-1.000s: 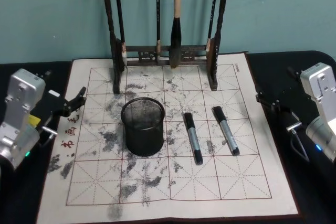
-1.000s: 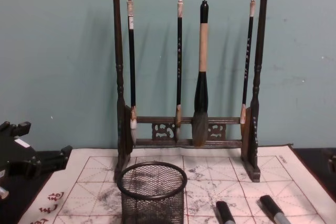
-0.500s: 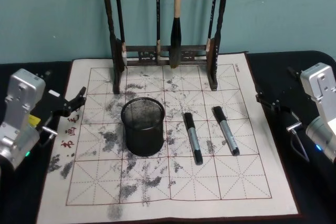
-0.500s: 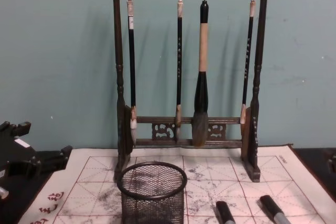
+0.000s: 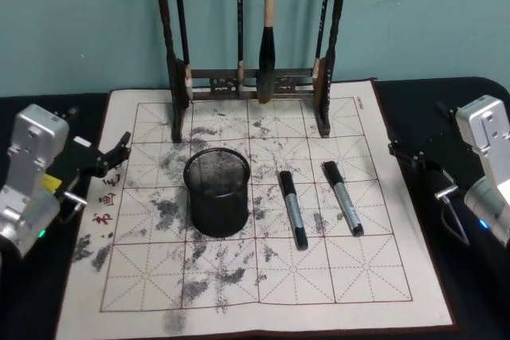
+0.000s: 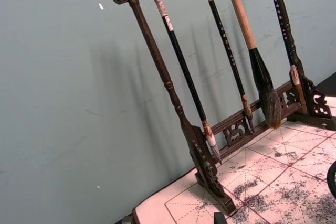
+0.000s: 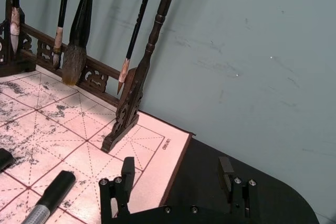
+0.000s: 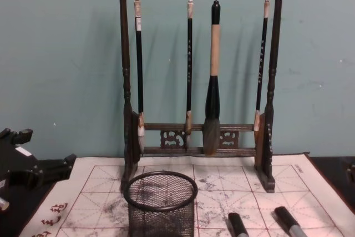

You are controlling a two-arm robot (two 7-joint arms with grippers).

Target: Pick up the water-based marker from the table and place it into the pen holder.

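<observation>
Right hand (image 7: 177, 167) fingers apart | left hand (image 5: 115, 153) fingers apart | marker (image 5: 343, 197) between them, nearer right hand

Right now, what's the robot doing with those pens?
Nothing is picked up yet. One marker and a second marker lie on the calligraphy mat, just right of the black mesh pen holder, which looks empty. The left gripper hovers open at the mat's left edge, the right gripper open at its right edge.
</observation>
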